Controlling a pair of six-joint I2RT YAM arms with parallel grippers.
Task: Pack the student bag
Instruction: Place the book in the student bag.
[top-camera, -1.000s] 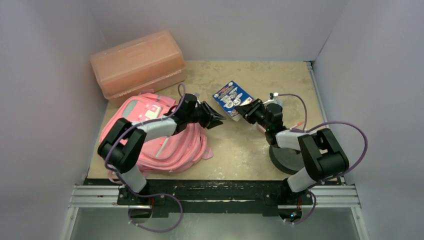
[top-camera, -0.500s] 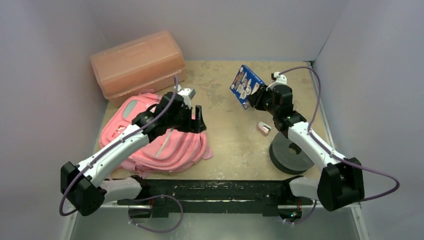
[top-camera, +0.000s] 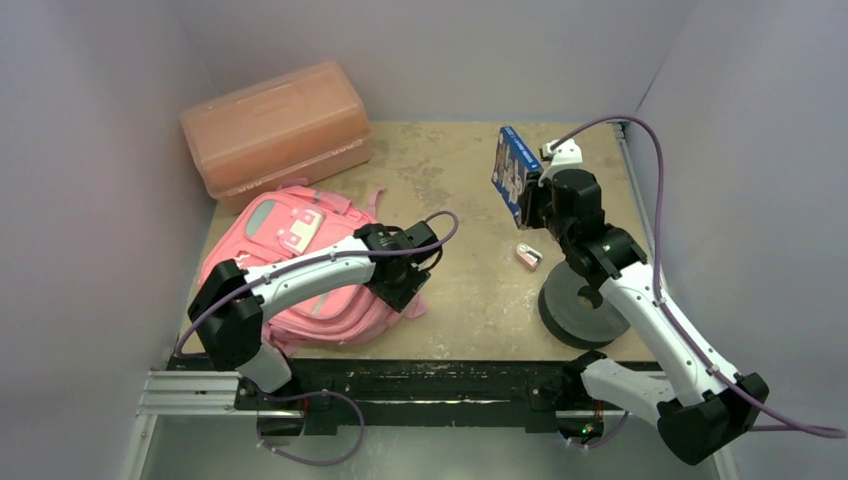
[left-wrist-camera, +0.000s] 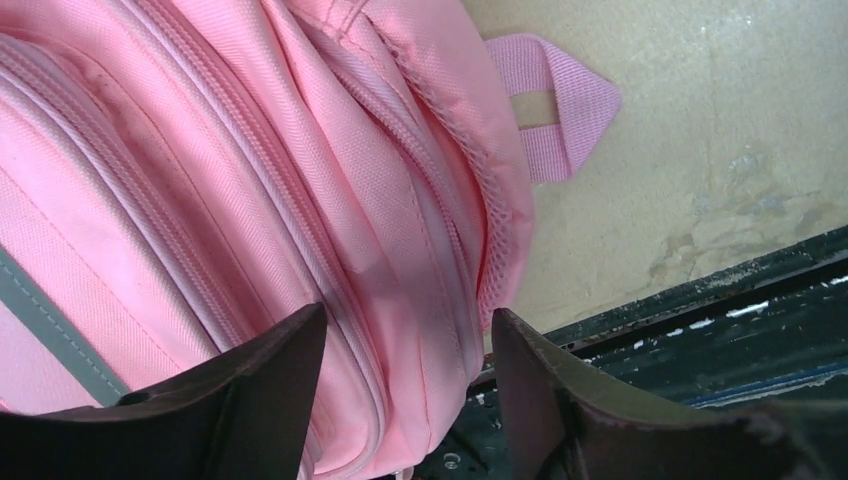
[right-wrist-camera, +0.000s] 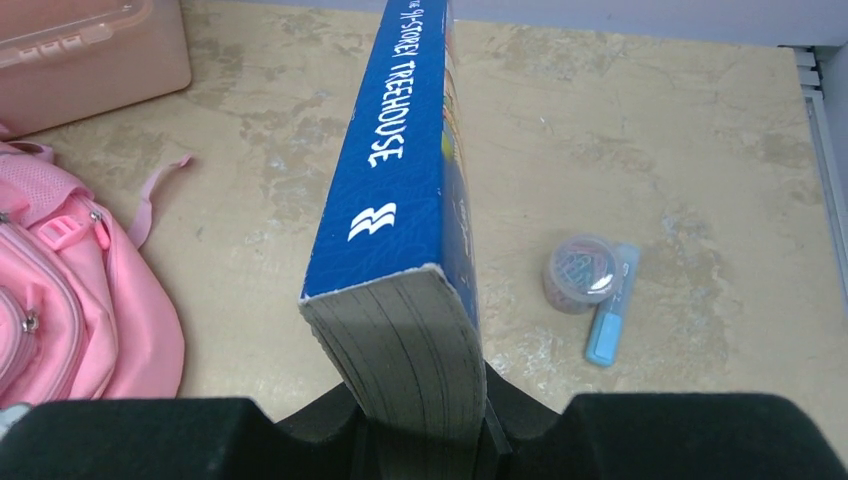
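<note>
The pink student bag lies flat at the table's left, zip pockets up; its side fills the left wrist view. My left gripper is open at the bag's near right edge, its two fingers astride the bag's zipped side, nothing held. My right gripper is shut on a thick blue paperback book and holds it on edge, raised above the table's back right. In the right wrist view the book stands spine up between the pads.
A salmon translucent plastic box stands at the back left. A small clip tub with a blue highlighter lies right of centre, also in the right wrist view. A dark tape roll sits near the right arm. Side walls stand close.
My left gripper has swung from above the bag's right side down to its near right edge. My right gripper has lifted the book off the table and turned it on edge.
</note>
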